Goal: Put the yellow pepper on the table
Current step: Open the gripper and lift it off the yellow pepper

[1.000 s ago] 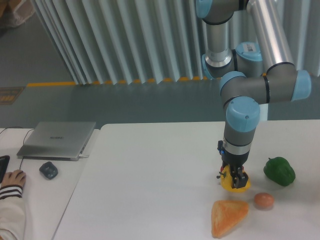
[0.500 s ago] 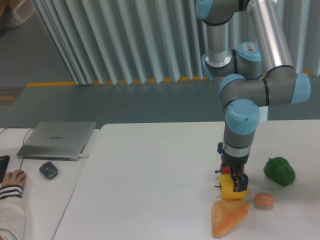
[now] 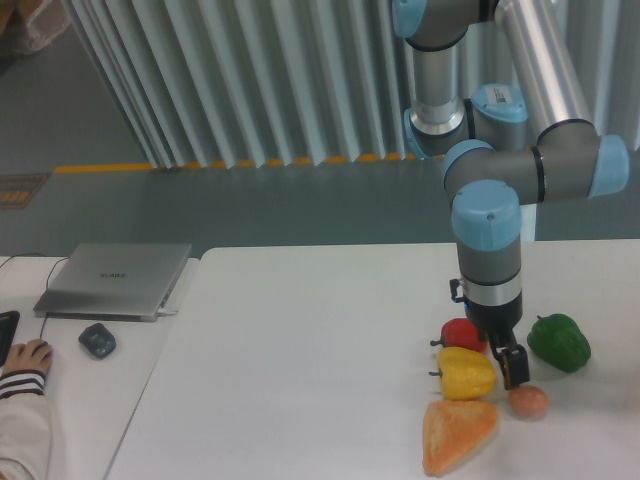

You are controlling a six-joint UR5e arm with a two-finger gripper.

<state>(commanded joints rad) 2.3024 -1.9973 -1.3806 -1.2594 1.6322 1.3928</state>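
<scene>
The yellow pepper (image 3: pixel 466 373) rests on the white table (image 3: pixel 300 380), its short dark stem pointing left. Just to its right, my gripper (image 3: pixel 510 364) hangs well above the table and looks open, with nothing held. One dark fingertip (image 3: pixel 516 369) shows at the pepper's right side, but it does not touch the pepper. The second finger is mostly hidden behind the wrist.
A red pepper (image 3: pixel 461 333) sits right behind the yellow one. A green pepper (image 3: pixel 559 342) lies to the right, a brownish egg-shaped item (image 3: pixel 528 401) under the gripper, a bread slice (image 3: pixel 458 435) in front. At left: laptop (image 3: pixel 115 279), mouse (image 3: pixel 97 340), a person's hand (image 3: pixel 22 356).
The gripper let go of the yellow pepper and shifted right; the pepper now sits free on the table, and the red pepper behind it has come into sight.
</scene>
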